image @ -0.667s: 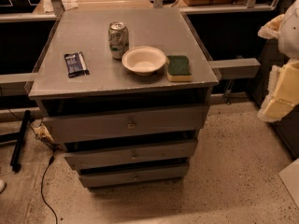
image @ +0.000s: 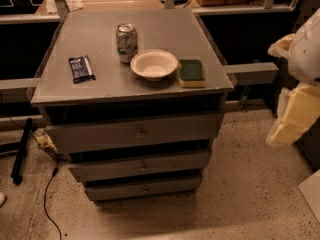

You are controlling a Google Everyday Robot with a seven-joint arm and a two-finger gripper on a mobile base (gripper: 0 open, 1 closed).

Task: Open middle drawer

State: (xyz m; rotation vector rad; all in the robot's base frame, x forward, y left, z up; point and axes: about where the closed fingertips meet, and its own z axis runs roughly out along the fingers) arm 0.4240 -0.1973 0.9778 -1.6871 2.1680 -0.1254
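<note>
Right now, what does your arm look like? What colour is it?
My arm is a smooth, rounded white shell at the right edge of the view. Below it, the tool is made of pale yellow, blocky pieces, off to the right of the cabinet. No cables or markings show on either.

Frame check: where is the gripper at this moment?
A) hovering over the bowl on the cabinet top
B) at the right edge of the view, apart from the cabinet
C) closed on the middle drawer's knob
B: the gripper hangs at the right edge of the view, not touching the middle drawer.
</note>
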